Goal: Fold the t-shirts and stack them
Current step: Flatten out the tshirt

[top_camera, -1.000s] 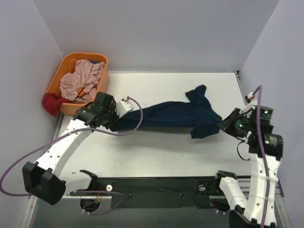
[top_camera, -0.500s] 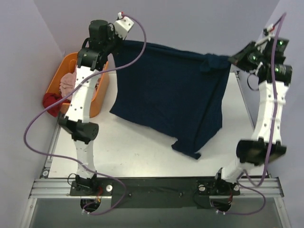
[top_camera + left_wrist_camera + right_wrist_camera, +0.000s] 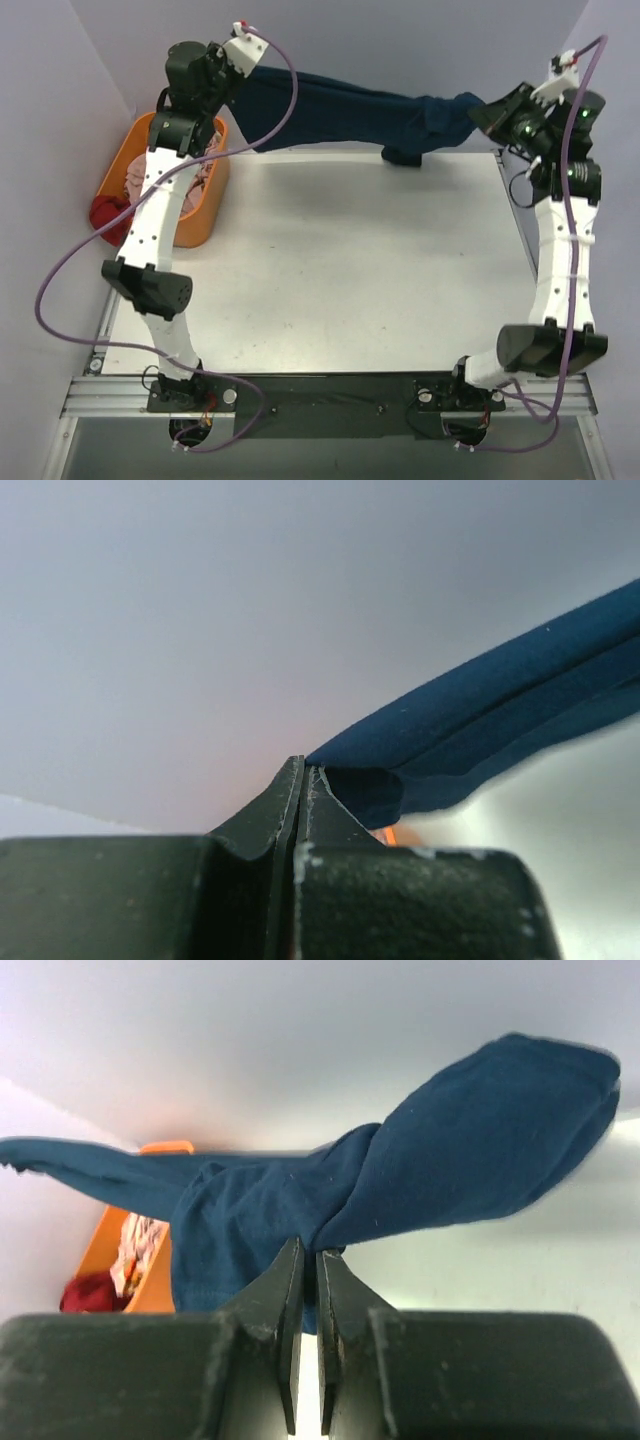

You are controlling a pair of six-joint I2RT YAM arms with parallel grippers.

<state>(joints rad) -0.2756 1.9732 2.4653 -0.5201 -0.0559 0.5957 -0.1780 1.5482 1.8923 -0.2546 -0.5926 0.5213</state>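
Navy t-shirt [image 3: 340, 105] hung stretched btwn both arms, off the counter [image 3: 350, 280].
L gripper [image 3: 303, 772] was above orange basket [image 3: 200, 215], R gripper [image 3: 308, 1255] far right of it, each pinched tight on a shirt edge, prob. to spread cloth flat for folding.

navy t-shirt [image 3: 345, 108] stretched aloft; pink, red shirts [image 3: 135, 185] left.

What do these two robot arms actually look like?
The left arm and right arm are slim white segments joined by chunky black joints. A loose purple cable runs along each. Small green lights glow near the right wrist. The left gripper and right gripper each have two flat black tapered fingers.
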